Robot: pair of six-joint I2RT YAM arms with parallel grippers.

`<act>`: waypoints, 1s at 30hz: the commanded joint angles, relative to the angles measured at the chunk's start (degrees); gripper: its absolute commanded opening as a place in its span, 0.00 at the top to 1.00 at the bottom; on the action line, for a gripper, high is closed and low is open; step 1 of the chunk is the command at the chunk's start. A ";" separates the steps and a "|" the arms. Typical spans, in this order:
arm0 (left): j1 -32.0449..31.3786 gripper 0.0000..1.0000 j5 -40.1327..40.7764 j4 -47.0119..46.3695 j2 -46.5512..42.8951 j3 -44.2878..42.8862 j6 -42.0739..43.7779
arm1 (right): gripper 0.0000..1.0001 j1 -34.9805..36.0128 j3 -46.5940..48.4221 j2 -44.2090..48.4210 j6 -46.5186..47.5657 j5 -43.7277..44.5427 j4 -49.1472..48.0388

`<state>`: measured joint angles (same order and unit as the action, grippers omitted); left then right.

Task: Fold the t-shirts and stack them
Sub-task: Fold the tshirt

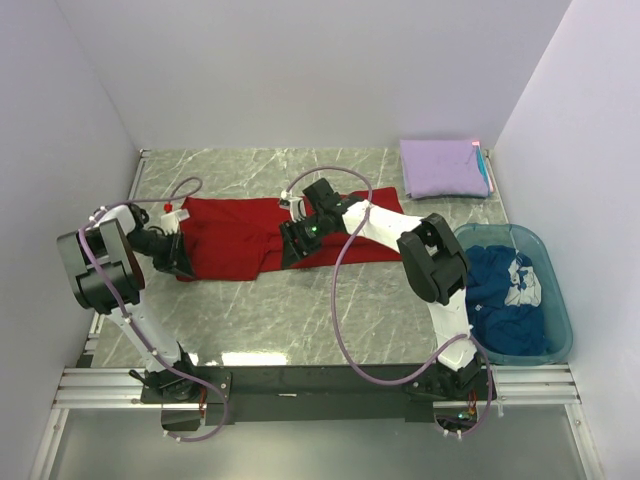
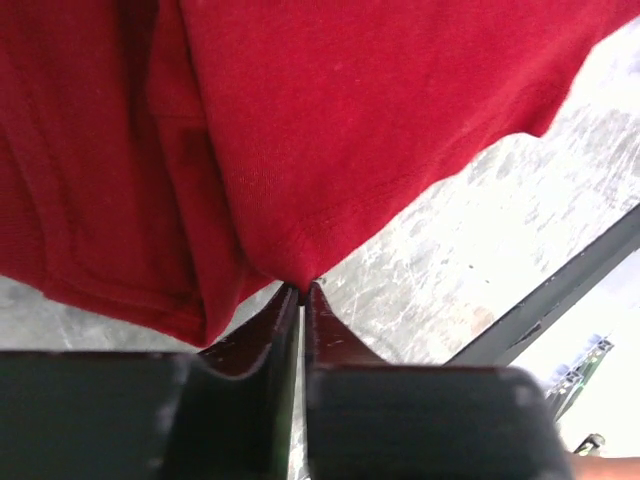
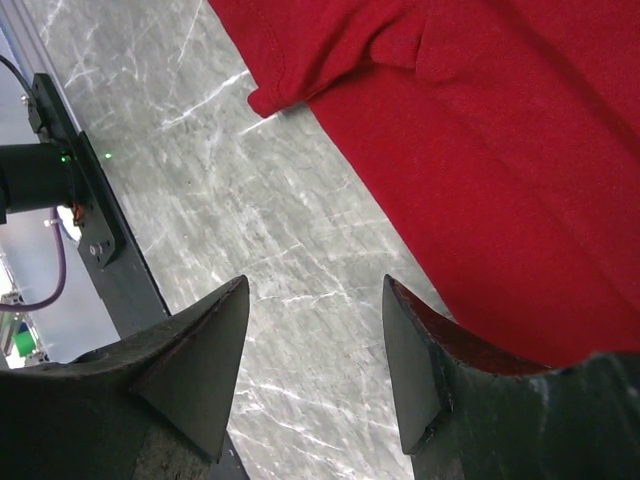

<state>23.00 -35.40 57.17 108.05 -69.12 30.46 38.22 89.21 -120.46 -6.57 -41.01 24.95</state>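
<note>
A bright red t-shirt (image 1: 235, 232) lies spread across the middle of the marble table. My left gripper (image 1: 183, 262) is at the shirt's near left corner. In the left wrist view its jaws are shut on a point of the red t-shirt's (image 2: 350, 120) hem, pinched at the tips (image 2: 302, 287). My right gripper (image 1: 296, 244) is at the shirt's near edge, toward the middle. It (image 3: 315, 290) stands open over bare marble, with the red cloth (image 3: 500, 150) just beside its right finger. A folded lavender t-shirt (image 1: 445, 167) lies at the far right. A dark blue t-shirt (image 1: 498, 290) is crumpled in the tub.
The translucent teal tub (image 1: 563, 318) stands at the right edge of the table. White walls close in the left, far and right sides. A black rail (image 1: 320, 382) with both arm bases runs along the near edge. Bare marble (image 1: 290, 320) shows between the red shirt and the rail.
</note>
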 commanded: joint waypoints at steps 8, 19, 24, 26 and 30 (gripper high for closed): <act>-1.99 0.99 -8.89 6.82 -0.31 -14.00 -0.92 | 0.36 -3.67 -0.44 3.74 3.58 -0.82 2.21; -7.09 0.99 -14.08 3.22 9.54 -29.22 -9.62 | 0.36 -12.37 0.18 4.80 9.90 -0.03 9.41; -8.50 0.99 -16.10 -2.39 15.08 -35.29 -16.65 | 0.36 -15.89 -2.54 7.08 12.63 0.93 11.61; -8.76 0.99 -16.46 -5.99 16.57 -36.17 -20.16 | 0.36 -16.68 -3.60 8.22 13.51 1.64 12.05; -8.94 0.99 -16.37 -10.92 18.07 -36.52 -24.39 | 0.36 -17.65 -4.39 9.19 15.00 2.69 13.02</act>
<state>14.35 -49.41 52.53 125.43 -103.07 11.75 20.99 85.41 -114.91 5.69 -39.38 36.42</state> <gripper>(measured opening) 0.013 0.639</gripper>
